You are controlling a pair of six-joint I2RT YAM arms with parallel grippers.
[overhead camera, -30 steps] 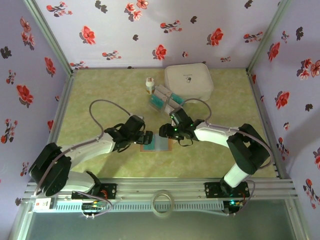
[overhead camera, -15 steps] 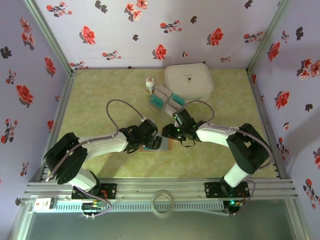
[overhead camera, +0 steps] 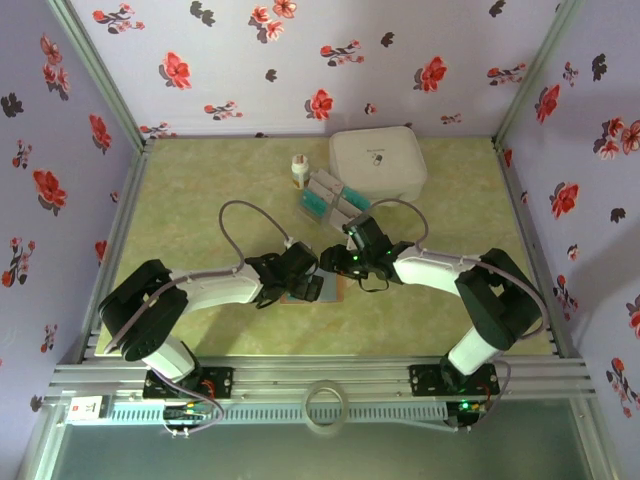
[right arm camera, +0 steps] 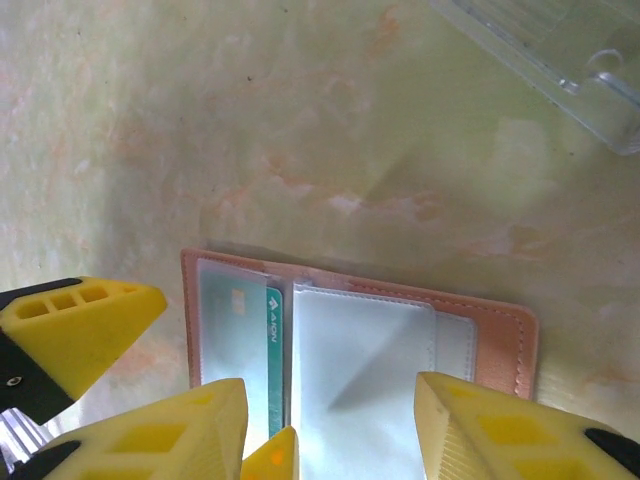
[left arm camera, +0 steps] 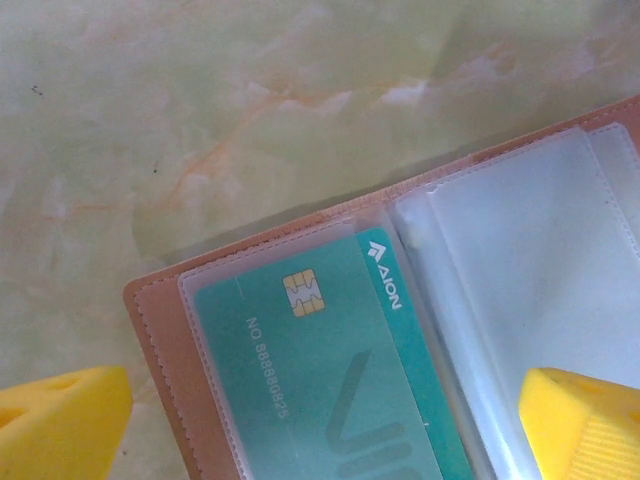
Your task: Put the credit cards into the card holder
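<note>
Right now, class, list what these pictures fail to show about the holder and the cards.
- Top view: holder mostly covered by the left tool and right tool.
- Left wrist view: teal card's lower end cut off by the bottom edge.
- Top view: other cards too small to count.
- Right wrist view: holder's near edge behind the right tool's fingers.

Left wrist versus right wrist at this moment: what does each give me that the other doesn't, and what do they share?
Left wrist: close enough to read the teal card with its chip, logo and printed number, between the fingertips of the open left gripper. Right wrist: the card holder spread out to its right edge, plus a corner of a clear plastic tray. Shared: the open holder on the green table, the teal card mostly under its left sleeve.
</note>
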